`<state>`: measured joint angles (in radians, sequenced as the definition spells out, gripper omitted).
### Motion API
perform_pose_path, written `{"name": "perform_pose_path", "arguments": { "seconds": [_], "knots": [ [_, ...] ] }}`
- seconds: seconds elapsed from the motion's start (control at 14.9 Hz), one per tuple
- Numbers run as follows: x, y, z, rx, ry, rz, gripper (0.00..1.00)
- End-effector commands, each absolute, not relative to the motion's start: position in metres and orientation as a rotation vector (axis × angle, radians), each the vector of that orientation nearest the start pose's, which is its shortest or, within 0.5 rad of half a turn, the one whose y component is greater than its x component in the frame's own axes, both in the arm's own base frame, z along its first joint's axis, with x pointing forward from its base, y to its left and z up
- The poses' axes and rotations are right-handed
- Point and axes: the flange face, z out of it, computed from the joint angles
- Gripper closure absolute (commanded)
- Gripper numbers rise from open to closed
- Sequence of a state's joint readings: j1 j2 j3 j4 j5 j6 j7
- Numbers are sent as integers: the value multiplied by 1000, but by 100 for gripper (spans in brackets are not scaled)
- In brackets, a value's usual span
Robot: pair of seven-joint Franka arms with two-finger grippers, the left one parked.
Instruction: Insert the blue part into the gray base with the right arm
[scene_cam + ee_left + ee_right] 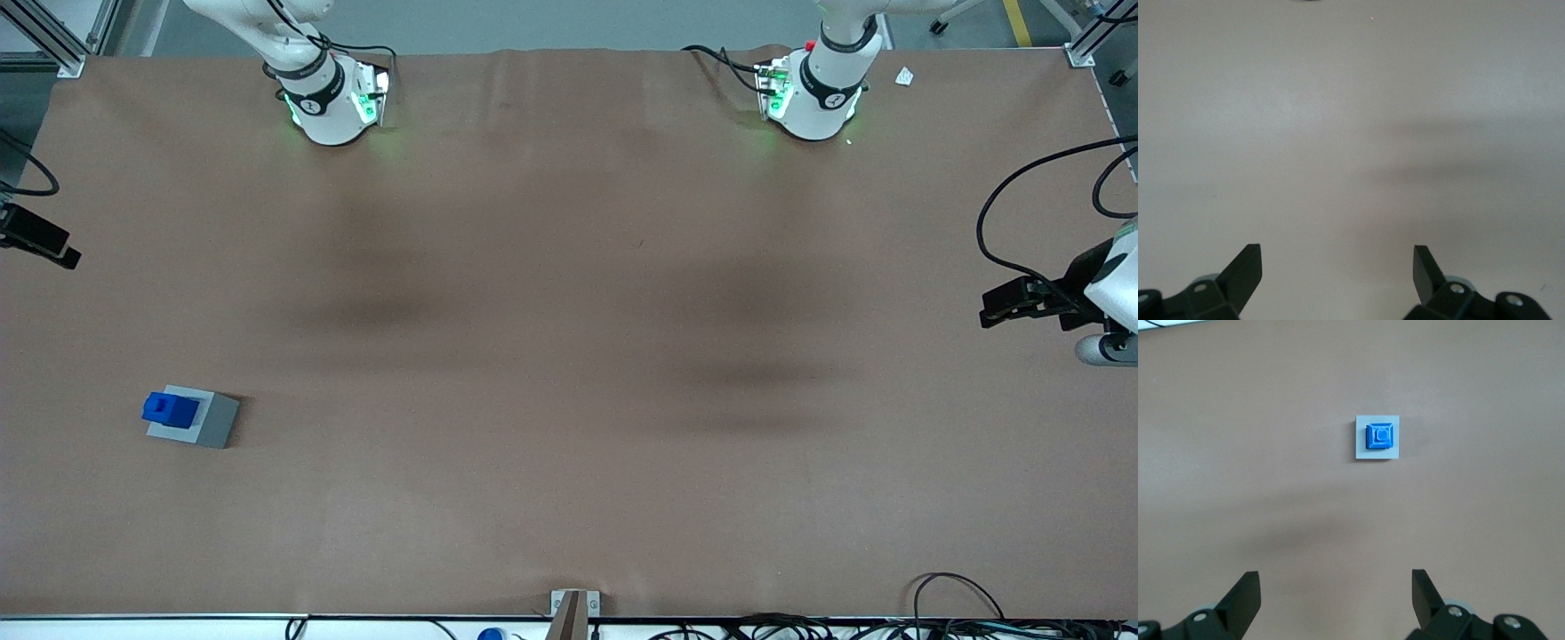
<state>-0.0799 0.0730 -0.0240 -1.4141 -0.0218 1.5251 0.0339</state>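
Note:
The blue part [171,410] sits in the recess of the gray base [213,425], standing proud of its rim, on the brown table toward the working arm's end. In the right wrist view the blue part [1379,437] shows from above, centred in the gray base [1361,452]. My right gripper [1336,579] is open and empty, high above the table and well apart from the two blocks. In the front view the gripper [53,247] shows only partly at the picture's edge, farther from the camera than the blocks.
The brown table cover [569,356] spreads wide around the blocks. The two arm bases [333,98] [813,93] stand at the table edge farthest from the camera. A small bracket [573,609] and loose cables [960,613] lie along the near edge.

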Motion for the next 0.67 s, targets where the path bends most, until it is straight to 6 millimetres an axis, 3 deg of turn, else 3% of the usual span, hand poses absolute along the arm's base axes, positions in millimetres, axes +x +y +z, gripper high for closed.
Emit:
{"name": "perform_pose_path", "arguments": {
  "seconds": [0.0,0.2,0.4,0.61],
  "knots": [
    [564,-56,663,-3174,94,-82,0],
    [564,-52,669,-3174,69,-99,0],
    [562,-31,665,-3183,26,-51,0],
    [562,-33,666,-3189,19,-48,0]
  ]
}}
